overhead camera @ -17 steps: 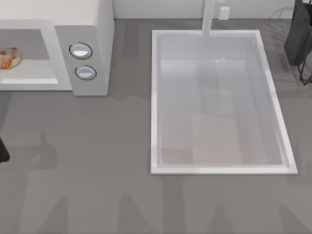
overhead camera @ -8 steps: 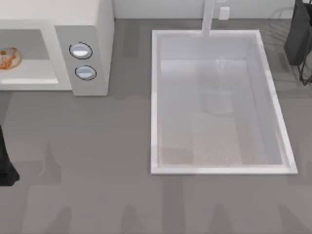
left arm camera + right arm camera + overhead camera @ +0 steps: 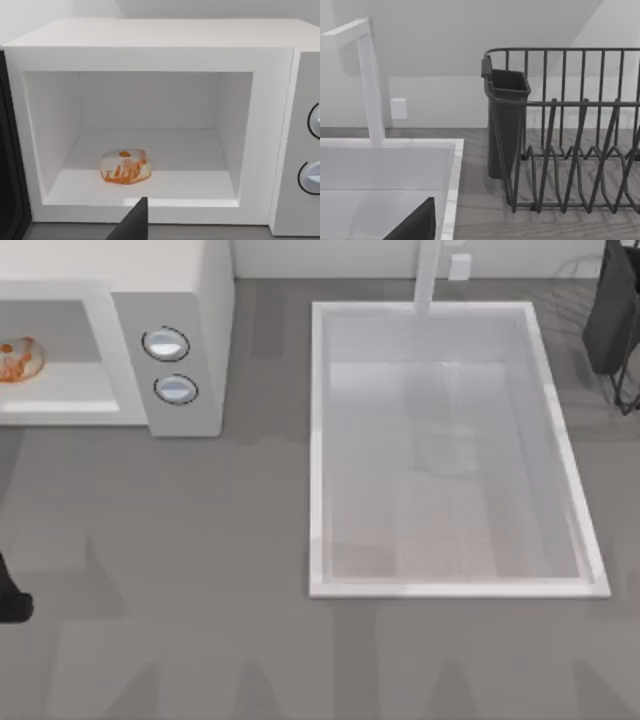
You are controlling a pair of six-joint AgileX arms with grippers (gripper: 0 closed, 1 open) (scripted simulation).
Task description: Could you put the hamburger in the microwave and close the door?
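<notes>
Just ahead of my left gripper (image 3: 137, 222), whose dark fingertip pokes into the left wrist view, lies the front lip of the microwave (image 3: 150, 47), and a little deeper in, straight beyond the fingertip, sits the hamburger (image 3: 125, 166) on the cavity floor, near the front edge. Nothing is pinched between my left fingers, though whether they are spread or pressed together I cannot tell. To the far side of the burger rise the plain white cavity walls. Off to one side of the fingertip stands the dark edge of the door (image 3: 11, 175), swung open, and to the other side the two dials (image 3: 314, 150) on the control panel.

From above, the left arm (image 3: 10, 595) shows as a dark shape at the table's left edge, in front of the microwave. A second ago it sat higher along that edge, nearer the appliance; half a second ago it had dropped back and jutted farther in; now it is drawn back slightly. The burger has not moved in that time. I judge the placing done and the retreat as making room to swing the door shut, which remains to do.

My right arm (image 3: 612, 310) is parked at the far right, beside the sink (image 3: 451, 165) and the dish rack (image 3: 570, 130).
</notes>
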